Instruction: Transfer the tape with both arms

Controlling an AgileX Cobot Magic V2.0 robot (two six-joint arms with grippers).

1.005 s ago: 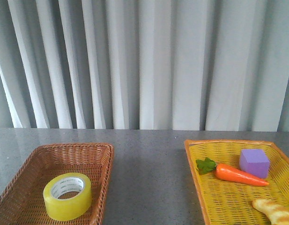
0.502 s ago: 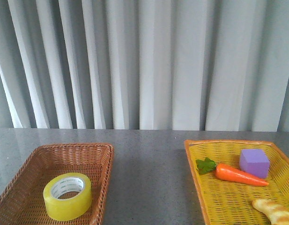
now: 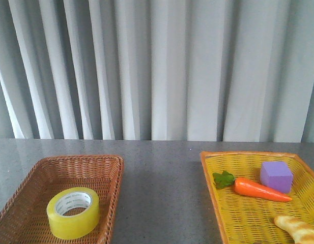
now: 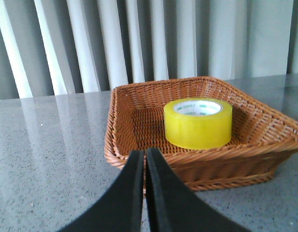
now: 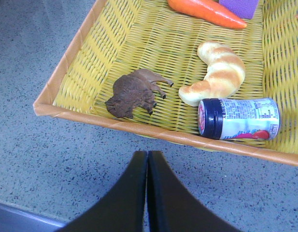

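The yellow tape roll (image 3: pixel 73 212) lies flat in the brown wicker basket (image 3: pixel 113 168) at the front left of the table; it also shows in the left wrist view (image 4: pixel 198 123) inside the same basket (image 4: pixel 120 155). My left gripper (image 4: pixel 145 153) is shut and empty, just outside the basket's near rim, short of the tape. My right gripper (image 5: pixel 148 155) is shut and empty above the grey table, just outside the near edge of the yellow basket (image 5: pixel 81 115). Neither arm shows in the front view.
The yellow basket (image 3: pixel 210 178) at the right holds a carrot (image 3: pixel 261 189), a purple block (image 3: pixel 276 176), a bread piece (image 5: pixel 214 74), a brown toy animal (image 5: pixel 134 93) and a small can (image 5: pixel 238 119). Grey curtains hang behind the table.
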